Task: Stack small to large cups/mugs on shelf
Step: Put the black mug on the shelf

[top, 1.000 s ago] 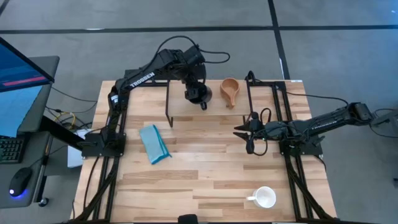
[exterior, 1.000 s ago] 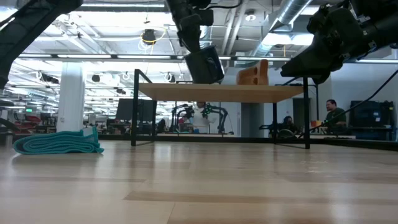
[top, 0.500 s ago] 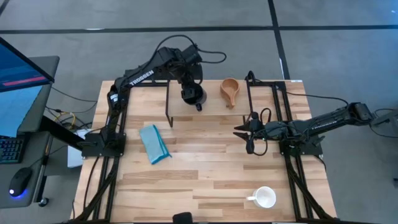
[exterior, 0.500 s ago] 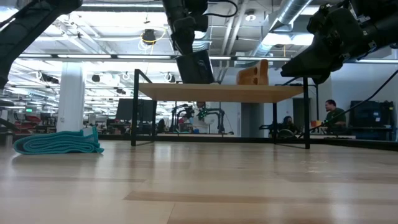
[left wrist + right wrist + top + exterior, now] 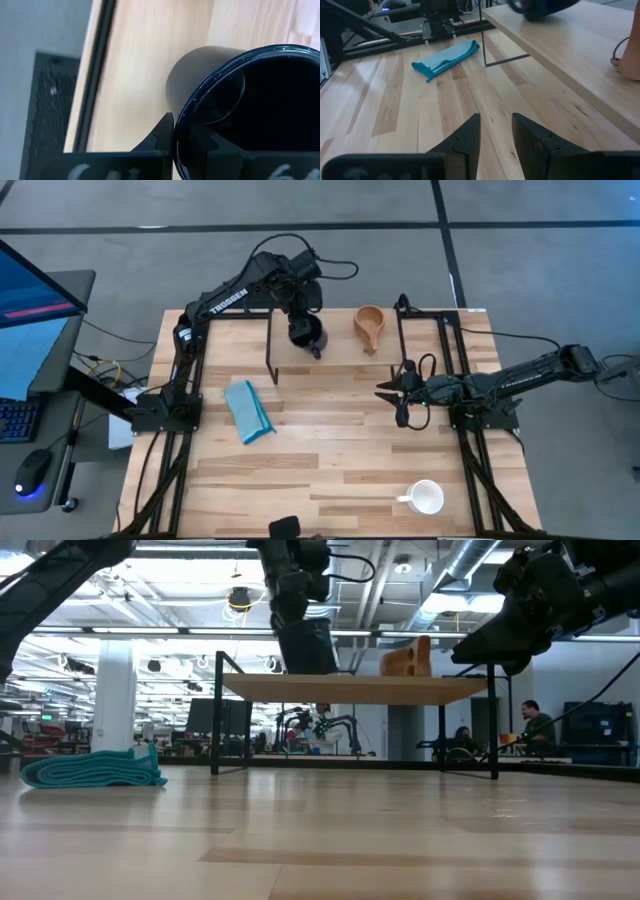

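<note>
My left gripper (image 5: 303,328) is shut on the dark mug (image 5: 308,650), over the left part of the shelf's plank top (image 5: 400,689). The mug's bottom is at the plank; whether it rests there I cannot tell. The tan wooden cup (image 5: 368,325) sits on the shelf to the right of the mug, its handle toward the near side. The white mug (image 5: 426,498) stands on the table at the near right. My right gripper (image 5: 396,394) is open and empty, near the shelf's right end. My left gripper holds the dark mug by its rim wall (image 5: 186,116), with one finger (image 5: 163,136) outside and one finger (image 5: 204,146) inside. The fingers come from above, pointing down into the open mouth. The mug hangs nearly upright below the fingers, over the shelf top.
A folded blue cloth (image 5: 248,410) lies on the table to the left of the shelf. The shelf's thin black legs (image 5: 271,350) stand on the tabletop. The table's middle and near left show bare wood (image 5: 300,470).
My left gripper has carried the dark mug toward the table's left edge, away from the tan cup, staying over the shelf. The mug has gone from tilted to nearly upright.
</note>
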Robot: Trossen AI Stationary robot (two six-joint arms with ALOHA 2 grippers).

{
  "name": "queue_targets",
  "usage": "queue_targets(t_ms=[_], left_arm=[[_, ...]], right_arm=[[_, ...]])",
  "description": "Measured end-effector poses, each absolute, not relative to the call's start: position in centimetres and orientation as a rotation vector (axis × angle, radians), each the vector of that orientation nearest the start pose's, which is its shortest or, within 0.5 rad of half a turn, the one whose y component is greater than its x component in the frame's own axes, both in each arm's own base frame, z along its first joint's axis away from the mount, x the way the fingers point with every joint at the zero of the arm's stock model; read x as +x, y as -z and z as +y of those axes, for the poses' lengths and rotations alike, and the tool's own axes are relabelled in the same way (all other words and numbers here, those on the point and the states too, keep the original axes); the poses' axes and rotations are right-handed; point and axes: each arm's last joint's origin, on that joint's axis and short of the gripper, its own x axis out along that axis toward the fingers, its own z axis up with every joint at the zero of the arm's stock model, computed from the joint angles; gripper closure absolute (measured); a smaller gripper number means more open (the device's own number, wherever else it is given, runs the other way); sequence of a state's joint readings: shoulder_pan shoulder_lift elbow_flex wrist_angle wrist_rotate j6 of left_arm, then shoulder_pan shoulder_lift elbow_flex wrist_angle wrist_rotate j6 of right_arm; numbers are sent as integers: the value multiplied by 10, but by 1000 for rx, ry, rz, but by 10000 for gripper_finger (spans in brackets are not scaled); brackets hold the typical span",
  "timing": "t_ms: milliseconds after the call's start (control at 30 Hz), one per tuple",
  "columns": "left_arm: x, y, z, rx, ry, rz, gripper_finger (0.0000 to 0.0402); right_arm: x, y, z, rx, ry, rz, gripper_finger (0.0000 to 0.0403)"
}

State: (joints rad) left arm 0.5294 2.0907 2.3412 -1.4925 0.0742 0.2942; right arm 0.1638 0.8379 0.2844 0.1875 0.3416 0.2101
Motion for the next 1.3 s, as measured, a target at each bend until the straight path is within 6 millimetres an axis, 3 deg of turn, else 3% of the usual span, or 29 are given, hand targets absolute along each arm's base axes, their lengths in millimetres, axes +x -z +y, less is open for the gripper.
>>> queue_targets(t_ms=[467,1300], left_arm=[[345,-360,200,-119,-273,1300,395],[351,-360,201,-68,-246,1261,381]], right_arm=[[171,-188,18,115,212,334,269],[171,-188,18,116,212,334,269]])
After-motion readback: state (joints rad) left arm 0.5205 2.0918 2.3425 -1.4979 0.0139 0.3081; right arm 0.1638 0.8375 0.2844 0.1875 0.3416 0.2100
